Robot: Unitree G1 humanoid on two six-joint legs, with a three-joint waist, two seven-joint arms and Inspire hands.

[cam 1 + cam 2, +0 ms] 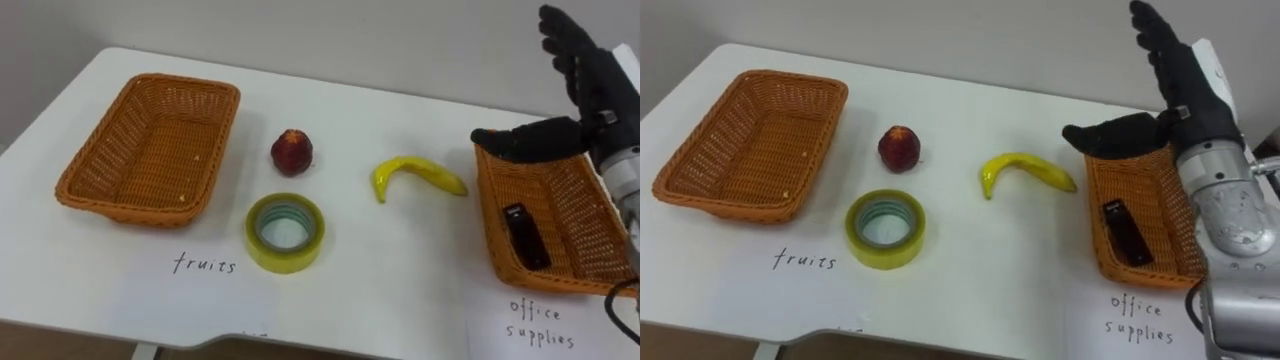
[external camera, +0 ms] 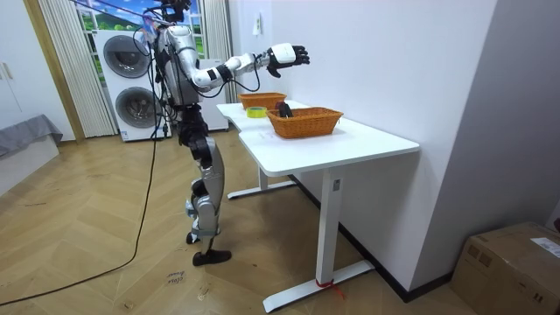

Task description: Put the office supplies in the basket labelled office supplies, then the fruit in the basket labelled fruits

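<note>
My right hand (image 1: 590, 75) (image 1: 1175, 85) hovers open above the far end of the office supplies basket (image 1: 575, 270) (image 1: 1098, 215), fingers spread and holding nothing. Inside that basket lies a small black device (image 1: 524, 236) (image 1: 1126, 232). Mid-table rest a yellow banana (image 1: 415, 176) (image 1: 1023, 172), a red apple (image 1: 292, 151) (image 1: 899, 148) and a roll of yellow tape (image 1: 285, 233) (image 1: 885, 230). The fruits basket (image 1: 90, 170) (image 1: 700, 165) stands at the left with nothing in it. In the room view I stand at the white table's long front side, right hand (image 2: 287, 56) raised over the near basket (image 2: 305, 122).
Paper labels lie at the table's front edge: "fruits" (image 1: 205, 264) (image 1: 805, 261) and "office supplies" (image 1: 538, 323) (image 1: 1137, 316). A grey wall runs behind the table (image 1: 420, 260). The room view has washing machines (image 2: 131, 83) behind me and a cardboard box (image 2: 512, 262) at lower right.
</note>
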